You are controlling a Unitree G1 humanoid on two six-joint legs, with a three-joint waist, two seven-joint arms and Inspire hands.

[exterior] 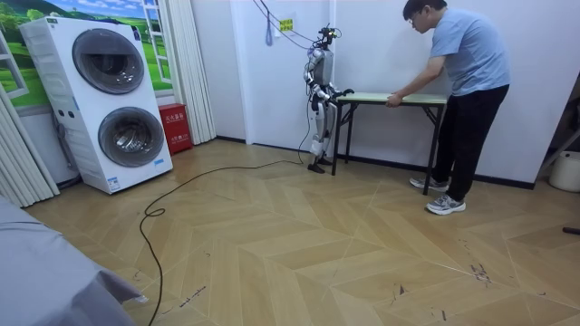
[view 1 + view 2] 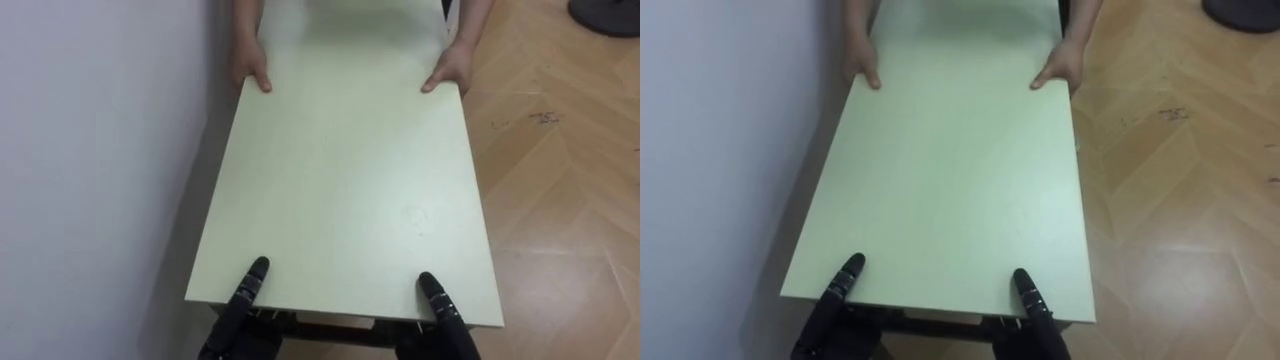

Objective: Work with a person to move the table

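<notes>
**Item: table (image 2: 340,170), pale top, dark legs.** It lay straight ahead of the robot's thumbs, with the near short edge under them and the far short edge well beyond. In the room view it stood along the wall, and its legs seemed to reach the floor.

**Left hand (image 2: 250,282).** It was at the near edge, towards the wall-side corner. The thumb lay flat on the top, pointing down the table's length. The rest of the fingers sat below the edge, so whether they closed underneath could not be told.

**Right hand (image 2: 438,300).** It was at the same edge, towards the room-side corner, well apart from the left thumb. The thumb lay on the top in the same way, and the state underneath could not be told.

**Person (image 1: 467,81).** The person stood at the far end, bent over it. One hand (image 2: 252,68) was directly opposite the left thumb and the other hand (image 2: 450,70) opposite the right. Both were curled over the long side edges, short of the far corners.

**Wall (image 2: 90,150).** White, just outside the left thumb, close along the table's long side.

**Floor (image 2: 560,200).** Wood herringbone, outside the right thumb.

**Washing machines (image 1: 113,100).** A stack of two, well off behind the robot.

**Progress, judged.** Both parties had taken their ends, so the approach and hand placement looked done. No lift was evident. The raising, the carry away from the wall and the setting down all remained.
</notes>
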